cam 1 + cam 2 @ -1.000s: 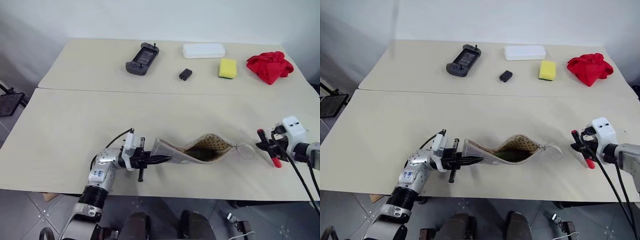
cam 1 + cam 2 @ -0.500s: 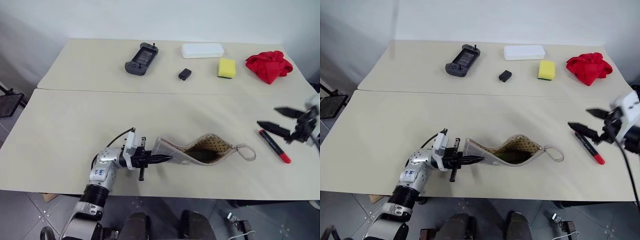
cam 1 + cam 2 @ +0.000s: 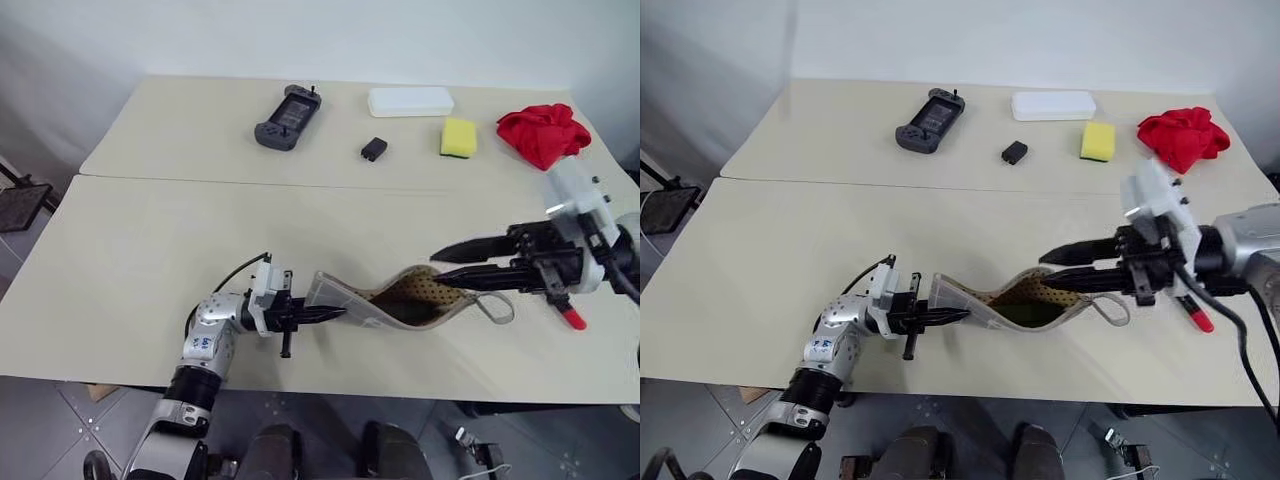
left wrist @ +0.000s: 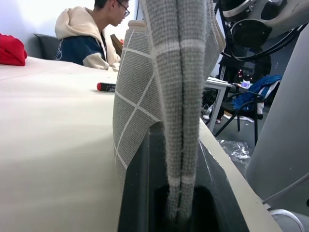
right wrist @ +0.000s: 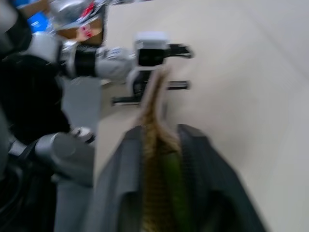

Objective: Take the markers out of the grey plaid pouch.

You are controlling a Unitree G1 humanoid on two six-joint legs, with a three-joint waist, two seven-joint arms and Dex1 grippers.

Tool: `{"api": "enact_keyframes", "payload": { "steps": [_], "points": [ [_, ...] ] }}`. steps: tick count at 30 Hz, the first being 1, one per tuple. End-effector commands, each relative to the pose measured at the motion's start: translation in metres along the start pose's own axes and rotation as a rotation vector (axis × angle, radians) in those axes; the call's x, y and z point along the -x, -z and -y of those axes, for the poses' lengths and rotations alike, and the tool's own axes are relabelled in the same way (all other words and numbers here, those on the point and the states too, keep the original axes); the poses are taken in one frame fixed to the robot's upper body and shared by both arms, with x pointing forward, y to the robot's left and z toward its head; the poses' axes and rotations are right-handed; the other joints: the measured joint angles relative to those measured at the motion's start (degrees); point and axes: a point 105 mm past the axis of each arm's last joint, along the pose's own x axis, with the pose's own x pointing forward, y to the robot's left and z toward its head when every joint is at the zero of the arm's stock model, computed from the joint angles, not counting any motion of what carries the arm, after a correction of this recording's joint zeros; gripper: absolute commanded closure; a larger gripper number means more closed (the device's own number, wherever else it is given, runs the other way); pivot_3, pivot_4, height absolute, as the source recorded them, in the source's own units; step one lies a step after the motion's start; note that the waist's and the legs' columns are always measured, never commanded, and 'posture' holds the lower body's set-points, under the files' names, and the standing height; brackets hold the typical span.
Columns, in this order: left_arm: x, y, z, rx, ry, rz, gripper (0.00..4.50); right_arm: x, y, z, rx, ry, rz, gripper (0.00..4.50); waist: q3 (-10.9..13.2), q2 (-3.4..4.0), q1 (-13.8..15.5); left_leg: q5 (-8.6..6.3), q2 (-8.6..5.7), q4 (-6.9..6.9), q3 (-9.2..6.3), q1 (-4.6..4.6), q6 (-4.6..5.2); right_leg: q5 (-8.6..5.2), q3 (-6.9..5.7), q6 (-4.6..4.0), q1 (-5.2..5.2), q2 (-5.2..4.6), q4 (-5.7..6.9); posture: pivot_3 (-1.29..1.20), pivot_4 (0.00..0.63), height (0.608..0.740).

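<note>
One grey plaid pouch (image 3: 385, 305) lies open near the front edge of the front table (image 3: 150, 260), dotted brownish lining showing; no writing on it can be read. The left gripper (image 3: 335, 316) is clamped on its closed end. The right gripper (image 3: 437, 266) hangs over the mouth, fingers a little apart, grasping nothing. One red marker (image 3: 568, 316) lies on the table beside the pouch's ring pull; one green marker (image 5: 175, 193) sits inside

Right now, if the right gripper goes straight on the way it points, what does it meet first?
Most likely the open mouth of the grey plaid pouch: the right gripper points into it, toward a green marker inside. Depth is unclear.
</note>
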Motion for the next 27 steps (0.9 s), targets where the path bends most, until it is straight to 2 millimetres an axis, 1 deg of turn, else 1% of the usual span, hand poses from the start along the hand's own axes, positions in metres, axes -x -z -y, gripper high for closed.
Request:
{"api": "enact_keyframes", "payload": {
  "steps": [1, 3, 5, 9, 11, 13, 14, 15, 16, 19, 21, 24, 26, 27],
  "points": [
    [-0.002, 0.004, 0.003, 0.013, 0.003, 0.003, 4.5, -0.019, 0.02, -0.007, 0.055, -0.056, -0.132, 4.47, 0.0, 0.0, 0.0, 0.0, 0.0, 0.0, 0.01, 0.0, 0.0, 0.0, 0.0, 0.0, 0.0, 0.0, 0.0, 0.0, 0.15, 0.74],
    [-0.003, 0.003, 0.003, 0.013, 0.004, 0.003, 4.5, -0.026, 0.029, -0.006, 0.054, -0.064, -0.16, 4.47, 0.0, 0.0, 0.0, 0.0, -0.01, 0.0, 0.02, 0.0, 0.0, 0.0, 0.01, 0.0, 0.0, 0.0, 0.0, 0.0, 0.15, 0.74],
    [-0.004, 0.003, 0.003, 0.014, 0.009, 0.002, 4.5, -0.035, 0.034, 0.0, 0.05, -0.041, -0.178, 4.47, 0.0, 0.0, -0.1, 0.0, -0.02, 0.0, 0.02, 0.0, 0.0, 0.0, 0.01, 0.0, 0.0, 0.0, 0.01, 0.0, 0.15, 0.74],
    [-0.006, 0.004, 0.004, 0.011, 0.018, -0.004, 4.5, -0.052, 0.024, 0.007, 0.036, -0.002, -0.129, 4.47, 0.0, 0.0, -0.1, 0.0, -0.01, 0.02, 0.03, 0.01, -0.01, 0.0, 0.01, 0.0, -0.01, 0.01, 0.03, 0.0, 0.15, 0.74],
    [-0.006, 0.004, 0.004, 0.012, 0.015, -0.001, 4.5, -0.056, 0.025, 0.009, 0.022, 0.013, -0.145, 4.47, 0.0, 0.0, 0.0, 0.0, 0.0, 0.03, 0.01, 0.0, -0.01, 0.0, 0.01, 0.0, -0.01, 0.01, 0.03, 0.0, 0.15, 0.74],
    [-0.005, 0.004, 0.005, 0.015, 0.012, -0.001, 4.5, -0.059, 0.045, 0.013, 0.101, 0.048, -0.295, 4.47, 0.0, 0.0, 0.1, 0.0, 0.0, 0.02, -0.03, -0.02, 0.0, 0.0, 0.0, 0.0, -0.01, 0.01, 0.01, 0.0, 0.15, 0.74],
    [-0.005, 0.005, 0.006, 0.016, 0.012, -0.002, 4.5, -0.061, 0.052, 0.014, 0.151, 0.054, -0.345, 4.47, 0.0, 0.01, 0.1, 0.0, -0.02, 0.02, -0.04, -0.02, 0.0, 0.0, -0.01, 0.0, -0.01, 0.01, 0.01, 0.0, 0.15, 0.74],
    [-0.005, 0.005, 0.006, 0.017, 0.011, -0.001, 4.5, -0.062, 0.056, 0.017, 0.183, 0.077, -0.375, 4.47, 0.0, 0.01, 0.0, 0.0, -0.04, 0.01, -0.03, -0.02, 0.0, 0.0, -0.01, 0.0, -0.01, 0.01, 0.0, 0.0, 0.15, 0.74],
    [-0.005, 0.005, 0.006, 0.017, 0.011, -0.001, 4.5, -0.064, 0.056, 0.019, 0.189, 0.085, -0.376, 4.47, 0.0, 0.01, -0.1, 0.0, -0.09, 0.01, 0.01, -0.01, 0.0, 0.0, 0.0, 0.0, -0.02, 0.01, 0.0, 0.0, 0.15, 0.74],
    [-0.005, 0.003, 0.004, 0.018, 0.006, 0.004, 4.5, -0.073, 0.049, 0.013, 0.203, 0.047, -0.336, 3.86, 0.0, 0.01, -0.2, 0.0, -0.08, 0.02, 0.05, -0.01, -0.01, 0.0, 0.01, 0.0, -0.03, 0.03, 0.02, 0.0, 0.15, 0.74],
    [-0.006, 0.003, 0.004, 0.018, 0.005, 0.006, 4.5, -0.077, 0.047, 0.013, 0.199, 0.044, -0.316, 3.21, 0.0, 0.01, -0.1, 0.0, -0.07, 0.02, 0.05, 0.01, -0.01, 0.0, 0.02, 0.0, -0.02, 0.04, 0.03, 0.0, 0.15, 0.74],
    [-0.006, 0.003, 0.003, 0.019, 0.004, 0.006, 4.5, -0.079, 0.051, 0.014, 0.275, 0.044, -0.347, 2.22, 0.0, 0.01, -0.1, 0.0, -0.07, 0.02, 0.04, 0.01, -0.01, 0.0, 0.02, 0.0, -0.02, 0.04, 0.03, 0.0, 0.15, 0.74],
    [-0.006, 0.002, 0.003, 0.019, 0.003, 0.007, 4.5, -0.083, 0.045, 0.025, 0.328, 0.104, -0.329, 1.56, 0.0, 0.01, -0.2, 0.0, -0.09, 0.02, 0.05, 0.01, -0.01, 0.0, 0.02, 0.0, -0.02, 0.04, 0.02, 0.0, 0.15, 0.74],
    [-0.006, 0.003, 0.003, 0.019, 0.002, 0.006, 4.5, -0.084, 0.042, 0.026, 0.344, 0.108, -0.319, 1.26, 0.0, 0.01, -0.2, 0.0, -0.1, 0.02, 0.06, 0.01, -0.01, 0.0, 0.02, 0.0, -0.02, 0.06, 0.02, 0.0, 0.15, 0.74]
  ]
}}
